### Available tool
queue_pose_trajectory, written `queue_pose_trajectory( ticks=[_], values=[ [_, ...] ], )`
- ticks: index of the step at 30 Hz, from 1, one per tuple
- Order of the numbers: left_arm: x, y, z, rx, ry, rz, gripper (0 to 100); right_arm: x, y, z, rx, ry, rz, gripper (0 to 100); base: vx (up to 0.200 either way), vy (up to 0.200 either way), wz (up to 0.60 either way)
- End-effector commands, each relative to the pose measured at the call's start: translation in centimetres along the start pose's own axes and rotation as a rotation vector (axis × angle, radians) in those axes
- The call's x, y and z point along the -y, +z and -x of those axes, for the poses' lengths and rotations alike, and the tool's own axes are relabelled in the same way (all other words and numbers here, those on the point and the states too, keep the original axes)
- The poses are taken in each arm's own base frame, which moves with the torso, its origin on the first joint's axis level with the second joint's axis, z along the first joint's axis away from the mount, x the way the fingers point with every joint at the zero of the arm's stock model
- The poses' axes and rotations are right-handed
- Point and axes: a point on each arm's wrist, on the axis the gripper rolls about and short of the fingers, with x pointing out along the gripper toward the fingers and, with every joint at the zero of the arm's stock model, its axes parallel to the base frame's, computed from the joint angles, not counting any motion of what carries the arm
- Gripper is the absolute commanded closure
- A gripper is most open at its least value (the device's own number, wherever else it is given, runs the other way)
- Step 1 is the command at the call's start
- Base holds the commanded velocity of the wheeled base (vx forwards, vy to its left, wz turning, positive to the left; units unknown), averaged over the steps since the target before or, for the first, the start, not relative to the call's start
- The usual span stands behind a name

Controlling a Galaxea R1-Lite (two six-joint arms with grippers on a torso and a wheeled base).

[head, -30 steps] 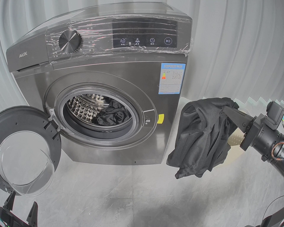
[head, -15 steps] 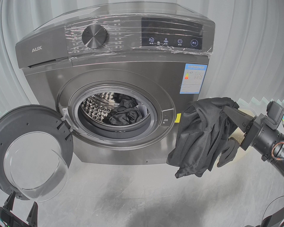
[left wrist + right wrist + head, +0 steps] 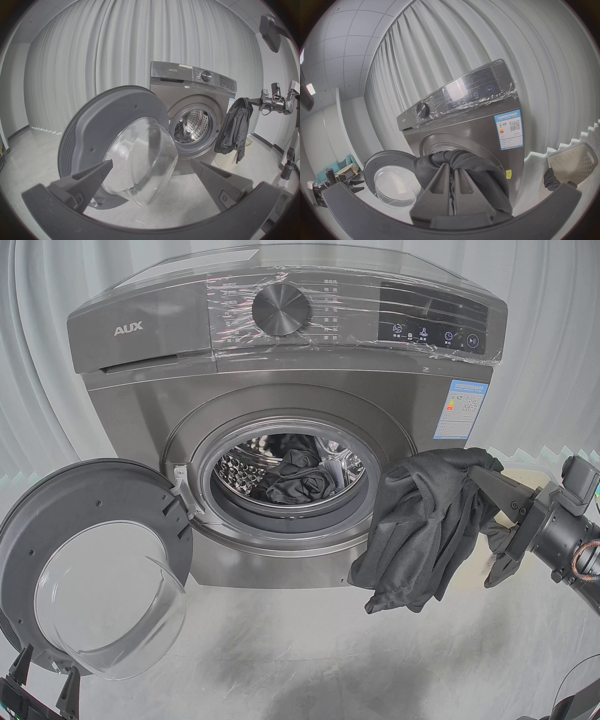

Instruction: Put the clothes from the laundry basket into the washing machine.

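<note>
- The right gripper (image 3: 475,472) was pinched tight on a black garment (image 3: 425,527) and held it in the air at the right of the washing machine (image 3: 281,390). The bunched top sat between the pressed-together fingers, and the rest hung in loose folds clear of the floor (image 3: 312,646).
- The garment hung in front of the machine's lower right front, just beside the round opening and outside the drum.
- A heap of dark clothes (image 3: 299,476) lay inside the drum.
- The machine's door (image 3: 87,521) stood swung wide open on the left, its clear bowl-shaped window bulging outward.
- The cream laundry basket (image 3: 575,161) stood on the floor to the right of the machine, with a dark piece of clothing (image 3: 551,180) draped over its rim.
- The left gripper (image 3: 151,162) hung low near the open door, its fingers spread apart.
- Clear plastic film covered the control panel (image 3: 350,321) along the machine's top front.
- A pale pleated curtain (image 3: 550,352) ran behind the machine.
</note>
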Motion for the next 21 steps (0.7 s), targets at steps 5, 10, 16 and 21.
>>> queue_pose_trajectory(
  ticks=[5,10,16,21],
  values=[
    [-0.02,-0.44,0.02,0.002,0.001,0.001,0,0.04,-0.28,-0.06,-0.011,-0.002,0.001,100,0.0,0.0,0.0],
    [-0.02,-0.44,0.02,0.002,0.001,0.001,0,0.04,-0.28,-0.06,-0.011,-0.002,0.001,100,0.0,0.0,0.0],
    [-0.02,-0.44,0.02,0.002,0.001,0.001,0,0.04,-0.28,-0.06,-0.011,-0.002,0.001,100,0.0,-0.2,0.0],
    [-0.02,-0.43,0.02,0.004,0.001,-0.001,0,0.07,-0.41,0.04,-0.016,-0.002,0.003,100,0.0,0.0,0.0]
  ],
)
